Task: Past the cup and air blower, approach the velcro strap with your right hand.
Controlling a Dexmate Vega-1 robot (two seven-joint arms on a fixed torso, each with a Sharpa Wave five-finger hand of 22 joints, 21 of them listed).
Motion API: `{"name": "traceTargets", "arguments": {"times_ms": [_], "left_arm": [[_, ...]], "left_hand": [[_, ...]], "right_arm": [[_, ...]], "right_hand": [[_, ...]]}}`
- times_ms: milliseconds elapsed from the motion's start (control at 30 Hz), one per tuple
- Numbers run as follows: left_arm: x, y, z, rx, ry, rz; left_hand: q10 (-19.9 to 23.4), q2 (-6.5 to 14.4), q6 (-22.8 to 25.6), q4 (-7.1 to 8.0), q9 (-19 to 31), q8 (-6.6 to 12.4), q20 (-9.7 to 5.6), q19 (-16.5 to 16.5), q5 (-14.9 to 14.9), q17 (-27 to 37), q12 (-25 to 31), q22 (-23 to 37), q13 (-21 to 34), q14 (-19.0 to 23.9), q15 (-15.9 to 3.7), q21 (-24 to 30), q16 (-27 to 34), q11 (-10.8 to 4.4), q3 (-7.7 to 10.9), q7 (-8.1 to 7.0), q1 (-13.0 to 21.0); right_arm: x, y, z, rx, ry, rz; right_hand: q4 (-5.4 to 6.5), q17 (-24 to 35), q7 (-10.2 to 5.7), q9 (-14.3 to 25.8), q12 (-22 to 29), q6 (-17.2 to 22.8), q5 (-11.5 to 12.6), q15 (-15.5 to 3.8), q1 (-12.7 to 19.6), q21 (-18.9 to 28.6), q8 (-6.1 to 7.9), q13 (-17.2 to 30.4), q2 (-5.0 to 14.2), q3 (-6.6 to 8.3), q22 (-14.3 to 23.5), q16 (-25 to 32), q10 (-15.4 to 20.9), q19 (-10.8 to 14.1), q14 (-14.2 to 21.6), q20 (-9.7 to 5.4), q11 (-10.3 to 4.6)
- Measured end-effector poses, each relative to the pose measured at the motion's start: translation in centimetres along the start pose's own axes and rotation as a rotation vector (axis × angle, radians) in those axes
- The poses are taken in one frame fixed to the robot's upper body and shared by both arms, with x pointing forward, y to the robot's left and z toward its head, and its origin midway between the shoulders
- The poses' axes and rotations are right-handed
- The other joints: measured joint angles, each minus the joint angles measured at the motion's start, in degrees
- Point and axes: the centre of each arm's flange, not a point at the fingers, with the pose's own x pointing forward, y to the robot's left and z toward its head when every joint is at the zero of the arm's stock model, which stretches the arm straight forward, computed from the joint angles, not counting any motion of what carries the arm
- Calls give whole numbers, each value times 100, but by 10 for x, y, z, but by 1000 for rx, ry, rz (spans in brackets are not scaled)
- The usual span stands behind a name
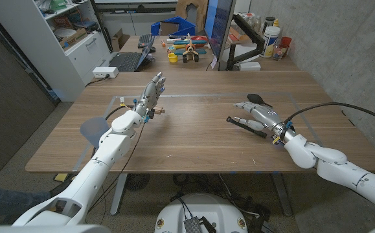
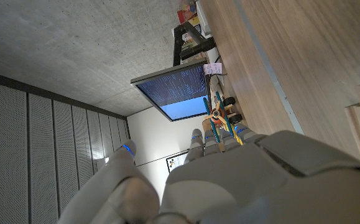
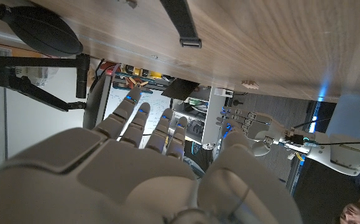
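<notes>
Reaching in from the table's right side, the right hand (image 1: 255, 110) hangs over the wood with its fingers spread apart and nothing in them. In the right wrist view the same hand (image 3: 148, 168) shows its pale palm, fingers (image 3: 125, 107) extended and separate, thumb off to one side.

Just beside this hand, on the side toward the robot and the table's middle, lies the velcro strap (image 1: 244, 125), a dark narrow band stretched flat on the wood; its near end reaches under the wrist and its far end, with a small buckle, points toward the table's centre. Whether the fingers touch it cannot be told from the head view. In the wrist picture the strap (image 3: 181, 22) lies ahead of the fingertips on the tabletop, apart from them.

On the far side of the hand sits the black air blower (image 1: 257, 99), close to the fingers; in the wrist view its round bulb (image 3: 43, 30) rests on the table.

Well apart, across the wooden table (image 1: 193, 145), the left hand (image 1: 151, 90) is raised with fingers up and apart, grasping nothing.

Behind the table stand a monitor (image 1: 221, 29), a laptop (image 1: 132, 59) and a cluster of colourful toys (image 1: 186, 48).
</notes>
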Motion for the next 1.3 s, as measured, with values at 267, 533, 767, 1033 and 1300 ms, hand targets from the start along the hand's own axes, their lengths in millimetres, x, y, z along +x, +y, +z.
{"name": "traceTargets", "arguments": {"times_ms": [267, 533, 767, 1033, 1300], "left_arm": [[1, -3, -1, -2, 1, -3], [0, -5, -1, -3, -2, -4], [-1, -5, -3, -4, -1, -3], [-1, -5, -2, -7, -7, -4], [0, -4, -1, -7, -10, -9]], "left_hand": [[0, 0, 0, 0, 0, 0, 0, 0, 0, 0, 0, 0, 0, 0, 0, 0, 0, 0, 0, 0, 0], [0, 0, 0, 0, 0, 0, 0, 0, 0, 0, 0, -1, 0, -35, -35, -41, 0, 0, 0, 0, 0], [0, 22, 0, 6, 0, 0, 0, 0, 0, 0, 0, -1, 0, -35, -35, -41, 0, 0, -40, 0, 23], [0, 22, -1, 7, 0, 0, 0, 0, 0, 0, 0, -1, 0, -35, -35, -63, 0, 0, -39, 0, 23], [0, 22, 10, -8, 0, 0, 0, 0, 0, 0, 0, -1, 0, -35, -35, -63, 0, 0, -54, -11, 23]], "right_arm": [[-3, 5, 1, -21, -5, 34], [-5, 10, 2, -40, -6, 66], [-6, 12, 3, -59, -4, 90], [-5, 14, 5, -81, -1, 112], [-5, 17, 6, -98, 3, 137]], "right_hand": [[0, 0, -6, 0, 0, 55, 23, 0, -1, -37, 0, 0, 1, 0, 0, 0, 0, 0, 0, 0, 0], [0, 0, -7, 0, 0, 54, 45, 0, -25, -59, 0, 0, 25, 0, 0, 0, 30, 0, 0, 0, 32], [0, 0, 11, 0, 0, 72, 45, 0, -24, -99, 0, 0, 24, 0, -1, 0, 30, 0, 0, 0, 32], [0, 0, 9, 0, 0, 134, 45, -2, -24, -122, 0, 0, 24, 0, -1, 0, 67, -1, 2, 0, 56], [0, 0, 0, 0, 44, 205, 84, -21, -35, -144, -1, 0, 35, 0, -1, 0, 122, -1, 21, 0, 62]]}}
